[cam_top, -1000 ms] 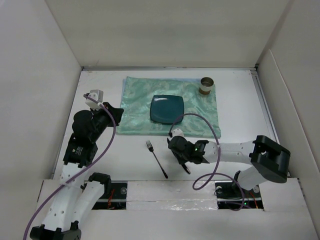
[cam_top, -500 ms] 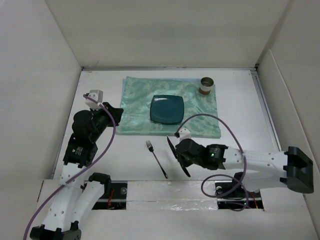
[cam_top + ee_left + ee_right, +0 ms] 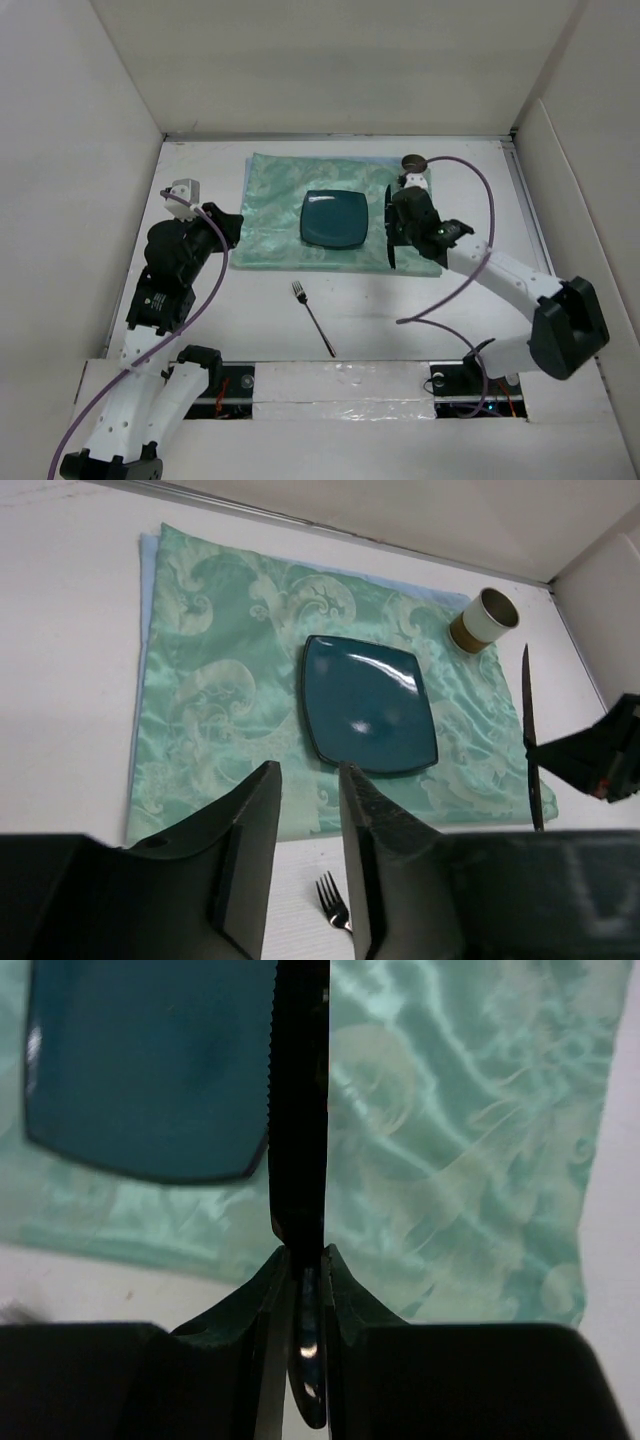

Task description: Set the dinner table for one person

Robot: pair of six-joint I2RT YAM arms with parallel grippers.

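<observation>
White surface (image 3: 250, 300) carries everything. Nearest lies a fork (image 3: 312, 318); the left tool (image 3: 308, 780) stands released, empty. Beyond, the right tool (image 3: 307, 1255) clenches a black knife (image 3: 300, 1110) over the green placemat (image 3: 270, 200) beside a teal plate (image 3: 335, 219); farthest, a cup (image 3: 483, 620).

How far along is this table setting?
Done: placemat laid on the dinner table, teal plate centred on it, cup at its far right corner. In hand: the right gripper holds the knife over the placemat, right of the plate. Remaining: set the knife down; the fork lies off the placemat, nearer the arms.
</observation>
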